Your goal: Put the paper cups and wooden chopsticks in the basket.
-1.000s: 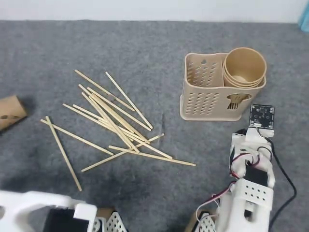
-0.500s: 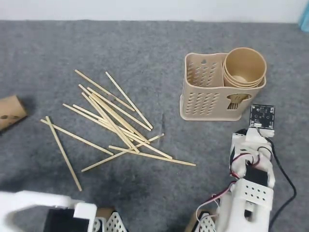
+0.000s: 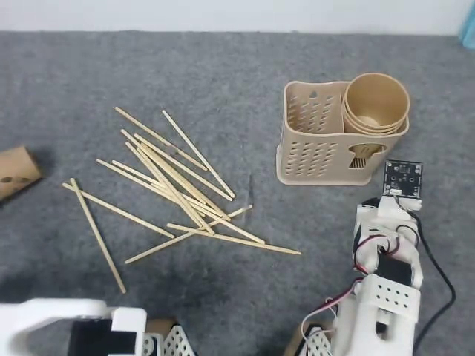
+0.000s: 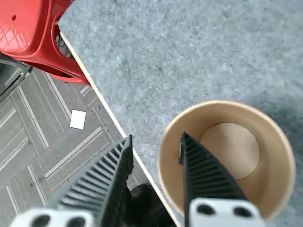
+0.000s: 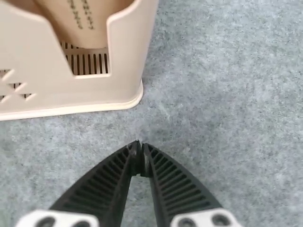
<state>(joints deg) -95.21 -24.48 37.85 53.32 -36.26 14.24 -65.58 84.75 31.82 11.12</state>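
High view first: the basket [image 3: 319,148] sits toward the far right of the grey surface [image 3: 223,67], and the stacked cups [image 3: 376,102] are already in its right-hand compartment. The chopsticks [image 3: 178,185] are still out on the carpet in a loose, criss-crossed pile left of the basket, well apart from it. A lone cup [image 3: 16,170] lies on its side at the far left edge of the view. The right arm [image 3: 386,252] comes up from the bottom right with its tip just short of the basket's near wall, and the white left arm [image 3: 67,319] is tucked in the bottom left corner.

Left wrist view: the left end effector [image 4: 154,146] has its fingers parted a moderate amount, not gripping anything. You look straight into the mouth of a paper cup [image 4: 232,156] and its rim runs between the two fingers – can't tell if either one touches it. The cup is right by the edge of the surface, with tiled floor [image 4: 42,137] and a red chair [image 4: 33,33] beyond.

Right wrist view: the right end effector [image 5: 141,158] is pinched closed, tips together with nothing in between, over bare carpet just beside the basket's [image 5: 71,71] corner – near but not touching.
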